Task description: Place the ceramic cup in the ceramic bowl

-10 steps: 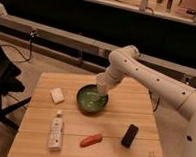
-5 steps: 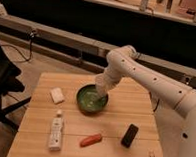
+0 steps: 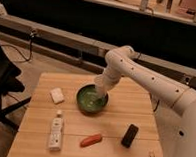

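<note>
We see the white arm reaching down from the right, wrist over the far right rim of the round glossy dark green ceramic bowl at the middle of the light wooden bench

The pincer is above the bowl, high over the lighter green interior. We can't tell its state, and the rig line asks us to leave it there

The small plain white ceramic cup: we make out a pale shape above the bowl right at the pincer tip, and we take that to be the cup. It hangs above the bowl, and we can't tell whether it's upright or tilted

Our read: we're coming to the set-down, task nearly done. To do it well:
- lower straight until the cup base meets the bowl floor, no dropping ceramic on ceramic
- let go only once it's seated, away from the sloped wall so it doesn't tip or roll
- lift out vertically, clear of the near rim, so we don't drag the bowl

Containers: the bowl appears to be empty. Nothing on the bench is in a container: white rectangular block to the left of the bowl, white tube or bottle front left, red-orange oblong item in front, black oblong object front right, all well apart from the bowl
</note>
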Robot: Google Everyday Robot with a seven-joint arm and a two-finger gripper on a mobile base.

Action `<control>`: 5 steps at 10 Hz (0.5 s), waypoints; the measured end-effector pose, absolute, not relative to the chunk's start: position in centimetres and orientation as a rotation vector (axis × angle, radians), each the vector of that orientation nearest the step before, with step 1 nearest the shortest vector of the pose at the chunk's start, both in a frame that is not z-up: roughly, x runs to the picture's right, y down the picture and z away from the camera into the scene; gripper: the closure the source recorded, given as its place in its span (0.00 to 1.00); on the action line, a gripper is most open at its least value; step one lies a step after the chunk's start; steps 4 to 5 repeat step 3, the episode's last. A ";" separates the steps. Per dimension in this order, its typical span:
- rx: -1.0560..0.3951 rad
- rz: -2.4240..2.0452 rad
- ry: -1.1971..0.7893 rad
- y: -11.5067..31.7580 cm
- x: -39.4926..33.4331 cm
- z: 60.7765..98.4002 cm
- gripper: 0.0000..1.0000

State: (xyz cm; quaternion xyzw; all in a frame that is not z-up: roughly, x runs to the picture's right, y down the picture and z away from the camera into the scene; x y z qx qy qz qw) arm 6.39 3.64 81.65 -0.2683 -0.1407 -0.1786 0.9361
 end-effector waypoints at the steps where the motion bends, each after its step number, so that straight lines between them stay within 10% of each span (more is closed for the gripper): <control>1: -0.553 -0.370 -0.286 3.7 6.5 81.7 0.98; 5: -0.557 -0.381 -0.289 3.7 6.3 81.8 0.98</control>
